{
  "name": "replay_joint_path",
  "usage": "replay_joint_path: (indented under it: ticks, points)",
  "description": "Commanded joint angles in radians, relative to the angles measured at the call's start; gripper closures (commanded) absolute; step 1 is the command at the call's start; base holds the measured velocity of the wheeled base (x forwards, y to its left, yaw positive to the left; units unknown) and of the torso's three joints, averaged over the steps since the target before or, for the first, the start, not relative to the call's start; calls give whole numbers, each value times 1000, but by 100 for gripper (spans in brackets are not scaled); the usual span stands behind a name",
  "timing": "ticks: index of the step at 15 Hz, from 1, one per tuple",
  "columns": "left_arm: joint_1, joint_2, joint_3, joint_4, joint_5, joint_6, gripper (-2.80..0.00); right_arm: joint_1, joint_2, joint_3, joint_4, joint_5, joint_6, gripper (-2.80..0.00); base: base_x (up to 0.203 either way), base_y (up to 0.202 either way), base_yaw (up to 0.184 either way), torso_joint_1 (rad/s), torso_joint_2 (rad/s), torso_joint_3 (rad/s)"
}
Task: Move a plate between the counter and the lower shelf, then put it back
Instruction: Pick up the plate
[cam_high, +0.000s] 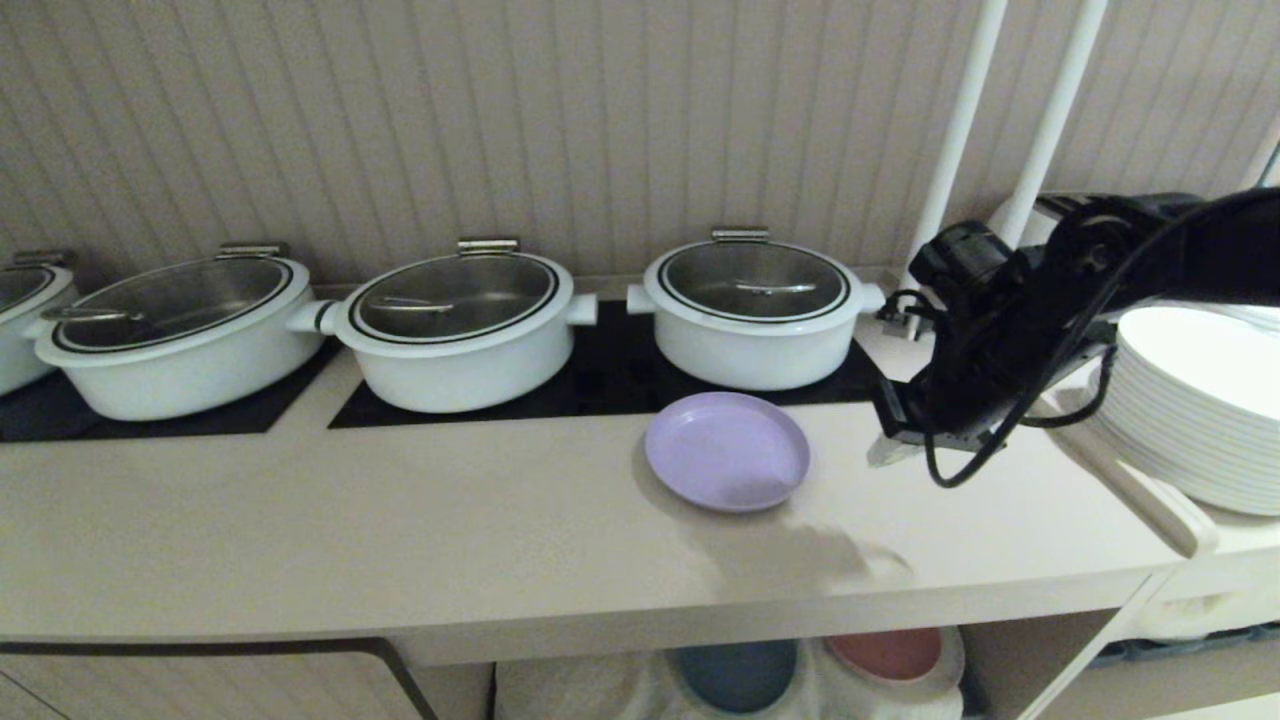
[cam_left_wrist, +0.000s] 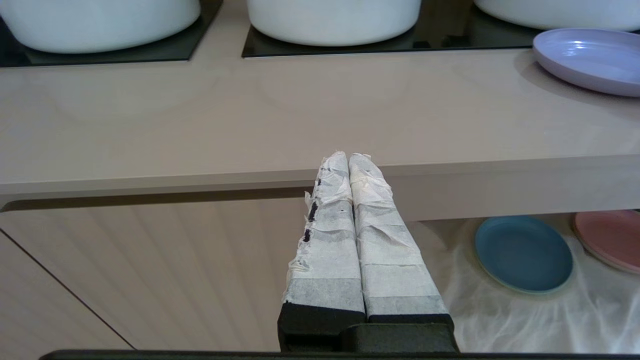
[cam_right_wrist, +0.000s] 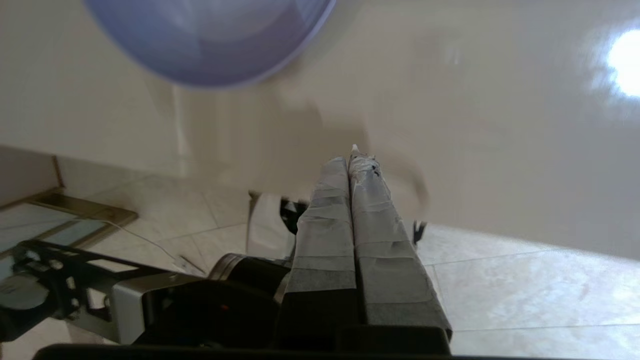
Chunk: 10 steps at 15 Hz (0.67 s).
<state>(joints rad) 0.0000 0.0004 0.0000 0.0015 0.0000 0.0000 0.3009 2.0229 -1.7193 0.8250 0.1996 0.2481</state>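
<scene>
The lavender plate (cam_high: 727, 450) lies flat on the beige counter (cam_high: 400, 520), just in front of the black panel under the right-hand pot. My right gripper (cam_high: 887, 452) hovers over the counter a little to the plate's right, apart from it. In the right wrist view its taped fingers (cam_right_wrist: 352, 160) are pressed shut with nothing between them, and the plate (cam_right_wrist: 210, 40) lies ahead. My left gripper (cam_left_wrist: 348, 157) is shut and empty, parked low before the counter's front edge (cam_left_wrist: 250, 175). Below the counter, the lower shelf (cam_high: 640, 685) shows its wrinkly cloth (cam_left_wrist: 500, 320).
Several white lidded pots (cam_high: 455, 330) stand on black panels at the back. A stack of white plates (cam_high: 1195, 400) sits on the ledge at the right, close to my right arm. A blue plate (cam_left_wrist: 522, 253) and a pink plate (cam_left_wrist: 607, 239) lie on the shelf cloth.
</scene>
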Motion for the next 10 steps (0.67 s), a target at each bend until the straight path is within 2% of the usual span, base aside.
replay_joint_path:
  ticks: [1, 5, 6, 10]
  points:
    - [0, 0, 0, 0, 0, 0, 0, -15, 84, -59, 12, 1, -16, 0, 0, 0, 0, 0, 0, 0]
    - [0, 0, 0, 0, 0, 0, 0, -23, 190, -215, 74, 25, -38, 0, 0, 0, 0, 0, 0, 0]
    - [0, 0, 0, 0, 0, -1, 0, -23, 207, -228, 84, 47, -56, 0, 0, 0, 0, 0, 0, 0]
    - [0, 0, 0, 0, 0, 0, 0, -20, 228, -229, 83, 50, -84, 0, 0, 0, 0, 0, 0, 0]
